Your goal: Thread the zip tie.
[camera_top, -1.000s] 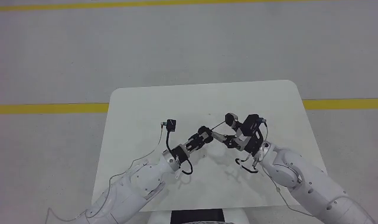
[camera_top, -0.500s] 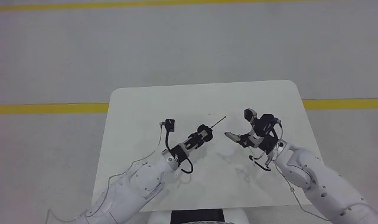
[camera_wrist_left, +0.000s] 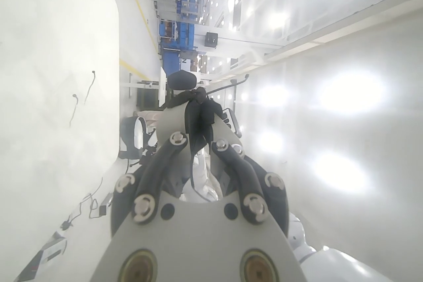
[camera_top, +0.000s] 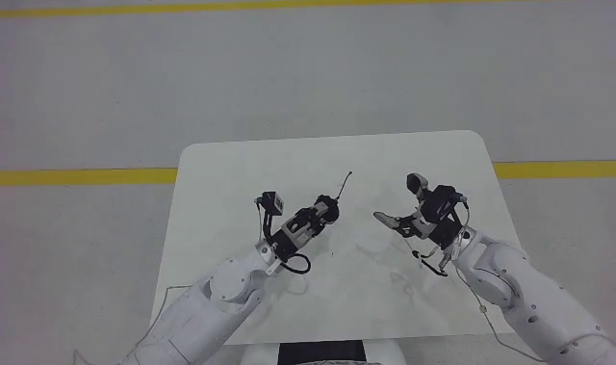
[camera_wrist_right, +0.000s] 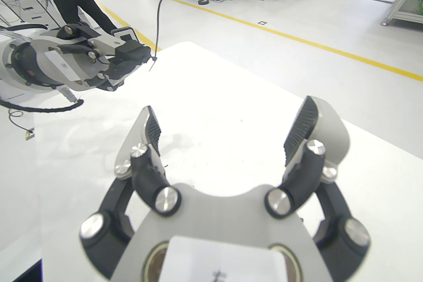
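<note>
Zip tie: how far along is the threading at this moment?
Done: the zip tie is picked up, off the table. In hand: the left gripper is shut on it near one end, the rest sticking out free and unlooped. Left: no threading, as the tie's tail is already through another tie's head; the right gripper is open, empty and apart from the tie.

Zip tie [camera_wrist_right: 158, 28] is just plain black, surface [camera_top: 385, 163] is flat white, floor [camera_top: 289, 86] is pale grey with yellow stripes [camera_top: 87, 176]. Right jaws are silver with black ribbed pads [camera_wrist_right: 153, 129].
</note>
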Action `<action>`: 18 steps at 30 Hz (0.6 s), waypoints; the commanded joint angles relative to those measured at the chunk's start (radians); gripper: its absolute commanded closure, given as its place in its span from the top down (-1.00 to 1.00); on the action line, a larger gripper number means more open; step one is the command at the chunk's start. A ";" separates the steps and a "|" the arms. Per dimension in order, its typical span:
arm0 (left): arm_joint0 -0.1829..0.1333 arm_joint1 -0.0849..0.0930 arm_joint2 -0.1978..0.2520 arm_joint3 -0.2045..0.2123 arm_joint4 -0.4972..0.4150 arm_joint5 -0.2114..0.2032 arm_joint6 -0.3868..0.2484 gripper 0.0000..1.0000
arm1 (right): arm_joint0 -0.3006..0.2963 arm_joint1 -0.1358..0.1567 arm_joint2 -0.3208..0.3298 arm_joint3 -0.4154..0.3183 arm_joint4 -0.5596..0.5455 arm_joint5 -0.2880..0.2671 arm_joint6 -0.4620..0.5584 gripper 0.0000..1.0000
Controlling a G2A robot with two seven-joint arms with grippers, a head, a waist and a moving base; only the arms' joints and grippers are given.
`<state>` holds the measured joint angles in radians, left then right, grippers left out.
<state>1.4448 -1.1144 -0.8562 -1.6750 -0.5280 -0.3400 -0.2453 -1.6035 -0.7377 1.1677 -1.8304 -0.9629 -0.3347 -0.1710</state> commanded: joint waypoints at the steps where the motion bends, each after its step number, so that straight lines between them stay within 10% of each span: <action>1: 0.000 0.000 0.000 0.000 -0.001 0.000 0.000 -1.00 | 0.000 0.000 0.000 0.000 0.000 0.000 0.000 1.00; 18: -0.004 -0.013 -0.035 -0.047 -0.249 0.001 -0.091 -1.00 | 0.042 -0.035 -0.072 0.030 -0.273 0.020 -0.226 1.00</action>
<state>1.4420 -1.1266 -0.8901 -1.7210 -0.7686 -0.3387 -0.3302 -1.5649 -0.7696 1.1013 -1.8039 -1.2284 -0.3198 -0.3805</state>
